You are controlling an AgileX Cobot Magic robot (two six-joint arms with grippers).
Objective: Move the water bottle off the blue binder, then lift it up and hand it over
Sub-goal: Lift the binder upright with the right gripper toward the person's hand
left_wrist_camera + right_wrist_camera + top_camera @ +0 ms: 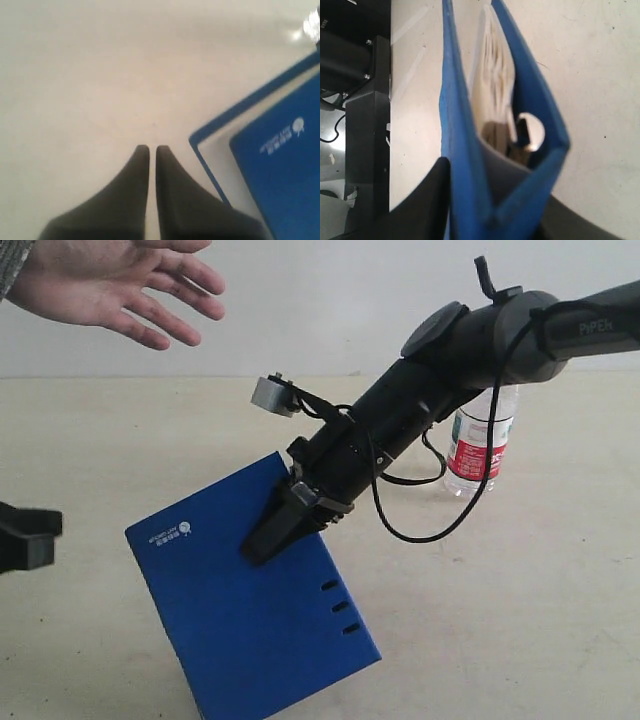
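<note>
Reading the desk from its left edge to its right: an open human hand (110,285), fingers spread, hangs above the far-left corner. My left gripper (152,149) hovers at the left edge over the bare beige desk (560,620), its jaws pressed almost together with nothing between them.

The flat, rectangular dark-blue binder (250,630) stands tilted at mid-desk, toward the near edge. My right gripper (262,545) is clamped on its raised upper edge. The right wrist view shows the covers splayed with white pages between them.

The small clear plastic water bottle (482,445), with a red-and-white label, stands upright on the desk toward the far-right corner. It is well apart from the binder and partly behind my right arm.

Status, by my judgement:
- Bottle: on the desk, clear of the binder.
- Lift: under way. I cannot tell whether the binder's lower edge is clear of the desk.
- Handover to the hand: not yet done.
</note>
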